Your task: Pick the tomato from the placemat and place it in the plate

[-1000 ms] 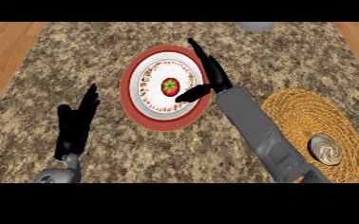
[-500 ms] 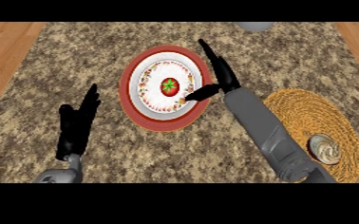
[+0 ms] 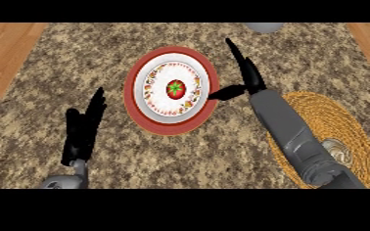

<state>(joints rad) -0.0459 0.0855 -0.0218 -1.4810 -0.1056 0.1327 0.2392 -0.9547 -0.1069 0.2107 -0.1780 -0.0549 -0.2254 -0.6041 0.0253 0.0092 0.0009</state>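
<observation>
Head view, left to right: a strip of pale wooden surface (image 3: 18, 44) shows along the left edge, beside the speckled brown-and-grey granite worktop (image 3: 94, 54) that fills most of the scene. Low on the left, the robot's black left hand (image 3: 83, 127) rests above the worktop with its fingers straight and held together, pointing up the frame; it holds nothing and touches none of the objects.

Near the middle lies the round plate with a red outer rim and a white, patterned centre (image 3: 172, 89). The small red tomato with a green star-shaped stem (image 3: 175, 88) sits in the middle of this plate — upright, stem facing up, free of either hand.

Just right of the plate is the robot's black right hand (image 3: 245, 80) on its grey forearm (image 3: 292, 132). Its fingers are straight and stretched up the frame, spread apart from the thumb, which points left and ends just at the plate's red rim; whether it touches the rim cannot be told. The hand holds nothing.

Further right, partly under the forearm, lies the round woven straw-coloured placemat (image 3: 325, 117). On its lower part sits a small pale, rounded object (image 3: 338, 148) — too unclear to identify. At the top edge a grey rounded object (image 3: 264, 27) is cut off by the frame.
</observation>
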